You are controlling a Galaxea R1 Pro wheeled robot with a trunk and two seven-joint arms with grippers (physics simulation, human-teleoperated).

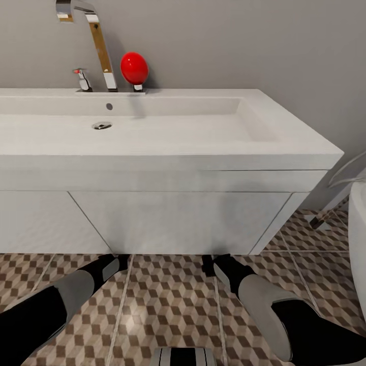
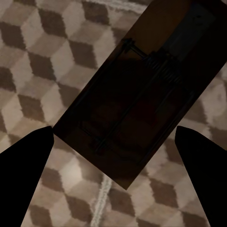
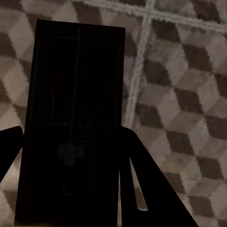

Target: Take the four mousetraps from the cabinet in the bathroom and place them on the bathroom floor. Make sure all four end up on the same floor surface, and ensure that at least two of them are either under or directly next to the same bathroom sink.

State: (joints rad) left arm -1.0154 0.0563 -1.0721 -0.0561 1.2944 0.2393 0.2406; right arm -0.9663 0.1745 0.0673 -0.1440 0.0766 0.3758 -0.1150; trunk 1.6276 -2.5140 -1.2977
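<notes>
Both arms reach low toward sink [image 1: 168, 152] base. Left gripper [image 2: 113, 156] wide, mousetrap [image 2: 137, 101] held between tips above cube-pattern floor [image 2: 33, 61], 12 o'clock. Right gripper [image 3: 71, 156] apparently holds second mousetrap [image 3: 71, 94]; grip uncertain.

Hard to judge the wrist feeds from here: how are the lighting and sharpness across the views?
Head view: bright, evenly lit, sink crisp. Left wrist view: soft, the mousetrap dim but its wire readable against the bathroom floor. Right wrist view: the mousetrap nearly black, detail lost in shadow.
</notes>
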